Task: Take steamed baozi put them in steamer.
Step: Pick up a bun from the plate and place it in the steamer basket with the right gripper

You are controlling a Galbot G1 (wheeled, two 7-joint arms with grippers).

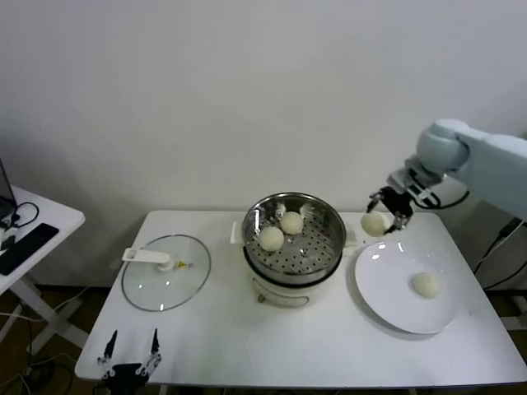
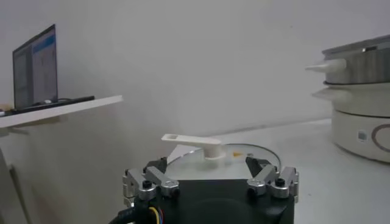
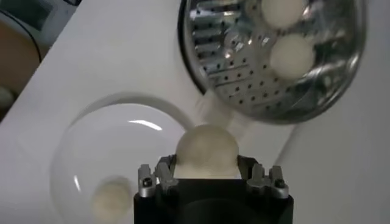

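We see the right gripper (image 1: 387,216) clamped on a bun (image 1: 375,223), airborne between steamer (image 1: 329,216) and plate (image 1: 387,296). Left gripper (image 1: 129,355) parked, fingers apart, at white table (image 1: 247,346) edge.

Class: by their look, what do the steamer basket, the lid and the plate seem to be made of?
Steamer: polished metal, probably stainless steel, with mirror reflections and a punched floor.
Lid: clear glass, since the table shows through, with a white, likely plastic handle.
Plate: glossy white, with bright glints; ceramic or melamine, unclear.
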